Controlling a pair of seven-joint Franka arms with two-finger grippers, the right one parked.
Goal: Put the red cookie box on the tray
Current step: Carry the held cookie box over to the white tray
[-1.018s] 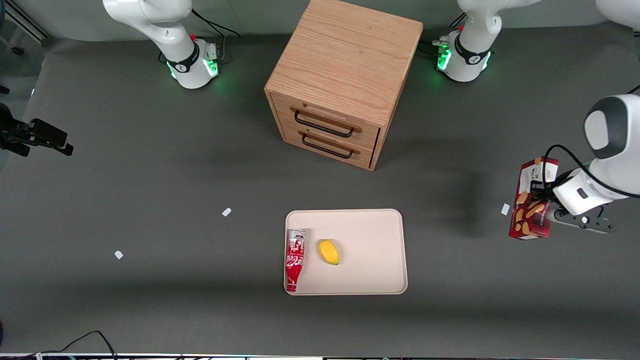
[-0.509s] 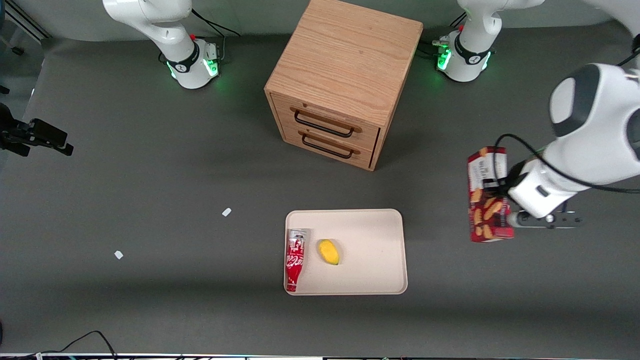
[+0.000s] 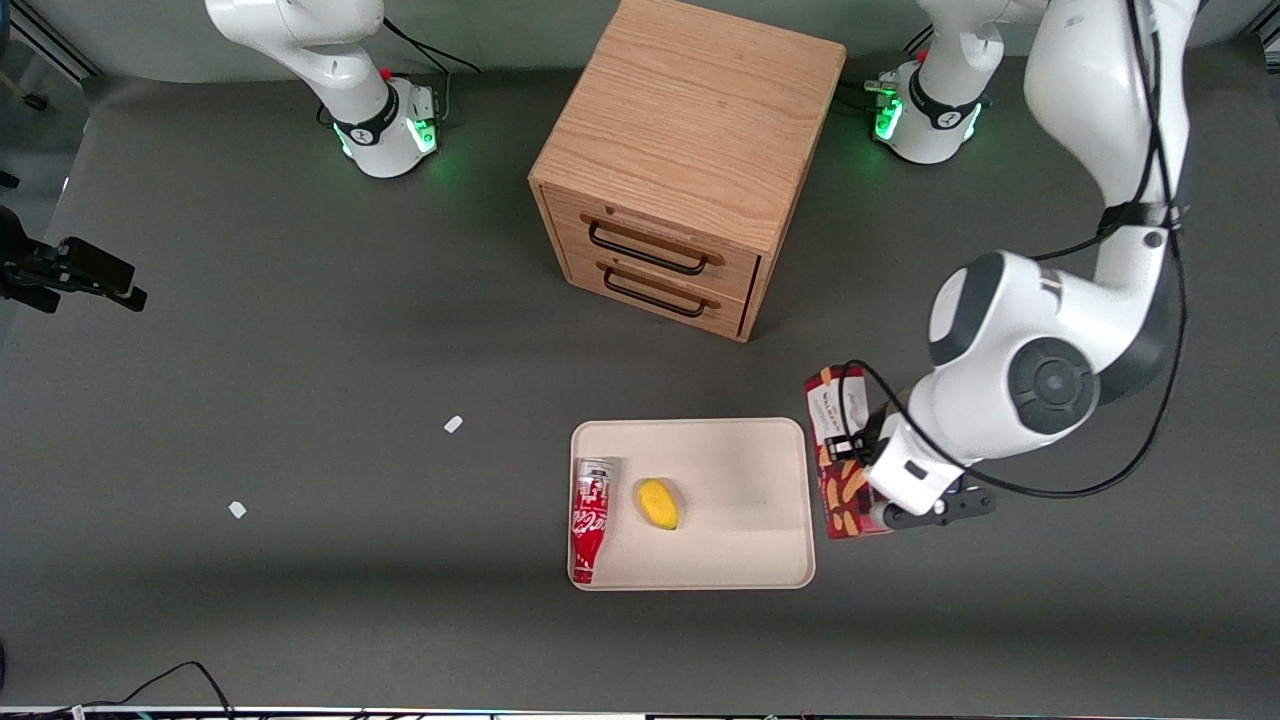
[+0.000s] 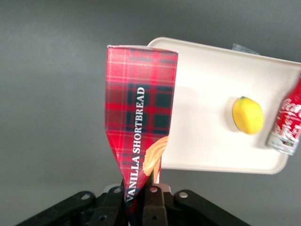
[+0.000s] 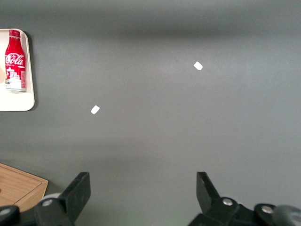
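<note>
Front view: gripper [image 3: 868,470] jaws clamp the red cookie box [image 3: 838,450] aloft at the tray's [image 3: 745,440] 3 o'clock edge; lowering and release remain.

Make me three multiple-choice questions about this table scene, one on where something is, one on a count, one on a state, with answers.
1. Where is the red cookie box?
A. in the gripper, beside the tray
B. flat in the tray
C. on the wooden cabinet

2. How many things lie in the tray?
A. none
B. two
C. four

3. How are the cabinet's drawers?
A. both shut
B. both open
C. one removed

Answers: 1 A, the fingers clamp the box just off the tray's rim. 2 B, only a soda can and a lemon. 3 A, both fronts sit flush.
</note>
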